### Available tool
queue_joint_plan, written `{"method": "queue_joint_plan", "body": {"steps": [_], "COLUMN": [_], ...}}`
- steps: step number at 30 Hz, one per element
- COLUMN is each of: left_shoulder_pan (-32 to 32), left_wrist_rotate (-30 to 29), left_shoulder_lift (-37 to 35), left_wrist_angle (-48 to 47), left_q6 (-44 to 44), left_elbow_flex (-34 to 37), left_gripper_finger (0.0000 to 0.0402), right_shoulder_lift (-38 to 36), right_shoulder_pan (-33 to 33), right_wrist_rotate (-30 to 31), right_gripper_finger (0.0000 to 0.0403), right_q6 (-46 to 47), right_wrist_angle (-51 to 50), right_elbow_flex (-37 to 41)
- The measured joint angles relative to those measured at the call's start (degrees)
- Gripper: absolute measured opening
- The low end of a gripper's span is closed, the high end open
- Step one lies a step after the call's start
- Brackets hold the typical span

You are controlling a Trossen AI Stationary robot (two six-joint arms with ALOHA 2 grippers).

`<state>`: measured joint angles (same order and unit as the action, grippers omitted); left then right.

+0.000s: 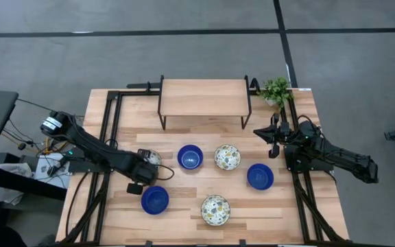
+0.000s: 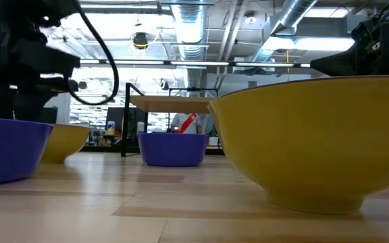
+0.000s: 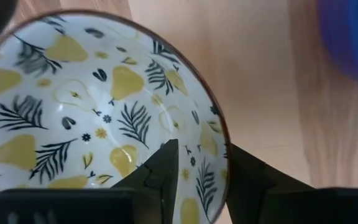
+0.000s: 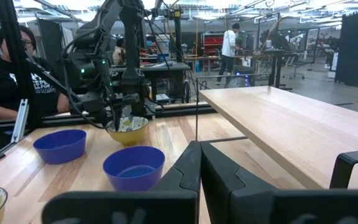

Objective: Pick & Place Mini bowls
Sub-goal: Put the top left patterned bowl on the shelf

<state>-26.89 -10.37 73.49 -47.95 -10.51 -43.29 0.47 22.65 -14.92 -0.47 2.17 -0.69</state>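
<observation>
Six mini bowls stand on the wooden table [image 1: 115, 213] on their bases. Three are blue [image 1: 190, 157] [image 1: 155, 200] [image 1: 260, 176]. Three are cream with a pear and leaf pattern inside and yellow outside. Two patterned ones stand free [image 1: 227, 157] [image 1: 214, 209]. The third [image 1: 153, 157] [image 3: 92, 106] is under my left gripper [image 1: 145, 167] [image 3: 202, 171], which is partly open around its rim. My right gripper [image 1: 274, 145] [image 4: 201, 163] is shut and holds nothing, near the table's right edge beside the plant. My left gripper straddles the rim of the patterned bowl [image 3: 227, 146], with one finger [image 3: 166, 165] inside against the inner wall and the other [image 3: 247, 177] outside. The fingers come from above, pointing down. In the low view the bowl [image 2: 63, 142] appears to sit on the table.
A low wooden shelf on black legs [image 1: 203, 98] stands at the far middle, and a small green plant [image 1: 276, 89] at the far right corner. Black rails run along both table sides. A seated person [image 4: 8, 74] shows beyond the table's left edge.
</observation>
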Motion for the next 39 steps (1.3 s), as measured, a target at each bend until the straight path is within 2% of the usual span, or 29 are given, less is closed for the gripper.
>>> {"method": "queue_joint_plan", "body": {"steps": [7,15,26,34,39], "left_shoulder_pan": [0.0,0.0,0.0,0.0,1.7], "left_wrist_rotate": [0.0,-1.0,0.0,-7.1,-9.0], "left_shoulder_lift": [2.8,0.8,-2.2,-2.8,-2.8], "left_wrist_angle": [0.0,0.3,0.2,-1.2,-3.3], "left_q6": [-0.1,-0.1,-0.7,0.6,4.2], "left_elbow_flex": [0.0,-0.4,-0.5,-5.7,-10.8], "left_gripper_finger": [0.0096,0.0016,0.0012,0.0012,0.0012], "right_shoulder_lift": [0.0,0.0,0.0,0.0,0.0], "right_shoulder_pan": [0.0,0.0,0.0,0.0,0.0], "right_wrist_rotate": [0.0,0.0,0.0,0.0,0.0], "right_gripper_finger": [0.0000,0.0000,0.0000,0.0000,0.0000], "right_q6": [0.0,0.0,0.0,0.0,0.0], "right_wrist_angle": [0.0,0.0,0.0,0.0,0.0], "right_elbow_flex": [0.0,0.0,0.0,0.0,0.0]}}
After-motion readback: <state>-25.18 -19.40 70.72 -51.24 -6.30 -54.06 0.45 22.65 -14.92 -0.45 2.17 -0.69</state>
